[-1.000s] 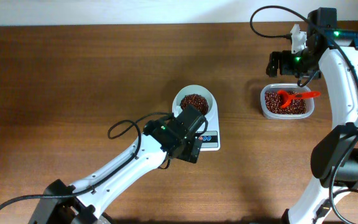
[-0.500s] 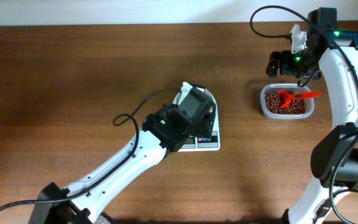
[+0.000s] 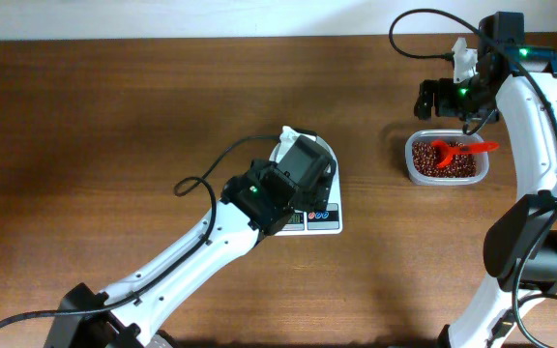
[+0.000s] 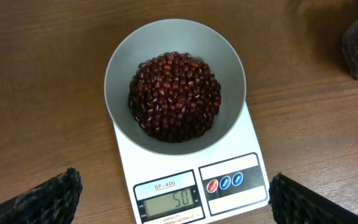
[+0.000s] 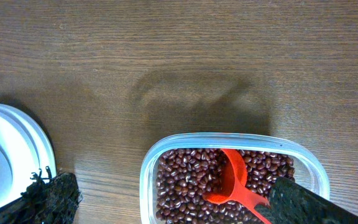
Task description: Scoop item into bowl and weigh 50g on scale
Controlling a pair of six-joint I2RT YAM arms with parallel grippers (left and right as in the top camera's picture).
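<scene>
**Brown desk, scale showing 50, both arms empty**

Brown wooden desk [image 3: 114, 116] carries everything, and it lies bare on the side of the scale [image 4: 185, 163] away from the clear container [image 3: 443, 159]. The bowl [image 4: 120, 81] stands on the scale platform, toward its back edge. It is filled with the beans [image 4: 174, 96] in a low heap. The display [image 4: 169, 200] on the front edge of the scale reads 50, so I judge that the weighing target is reached and no more scooping is needed.

The left end effector [image 4: 174, 193] hovers above the front edge of the scale. Its fingers are spread wide, one on each side of the scale, and they pinch nothing. The bowl lies straight ahead of it, centred between the fingers. This arm is much nearer to the bowl than the other arm.

The right end effector [image 5: 179, 199] is well apart from the scale, at the far edge of the container. It is also spread and empty. The red scoop [image 5: 235, 186] rests on the remaining beans inside the container. Its long axis runs roughly along the line from scale to container, with the handle pointing away from the scale.

If the left arm retreats, the open room is behind it and on the side away from the container. The strip between scale and container is also bare. The risk is to touch the bowl or the platform, which may change the reading.
</scene>
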